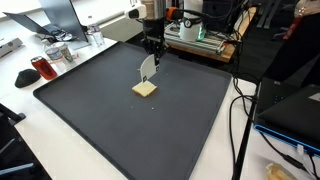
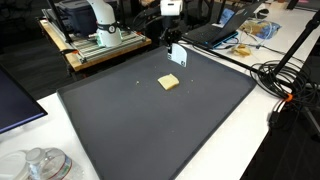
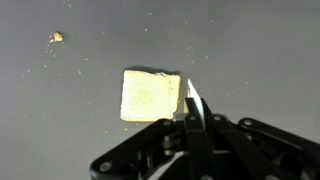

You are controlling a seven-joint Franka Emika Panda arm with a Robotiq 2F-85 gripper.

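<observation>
bread piece (image 3: 152,95): 1 | knife (image 1: 148,67): 1 | black mat (image 1: 90,110): 1 | large crumb (image 3: 57,37): 1

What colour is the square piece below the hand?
The square piece is pale yellow, clearest in the wrist view.

A dark grey mat (image 1: 100,100) is seen spread across a white table (image 1: 65,155). Black cables (image 1: 237,112) are draped along one edge, a wooden stand (image 2: 100,52) is set behind, and plastic bottles (image 2: 40,165) are caught in even indoor light.
</observation>
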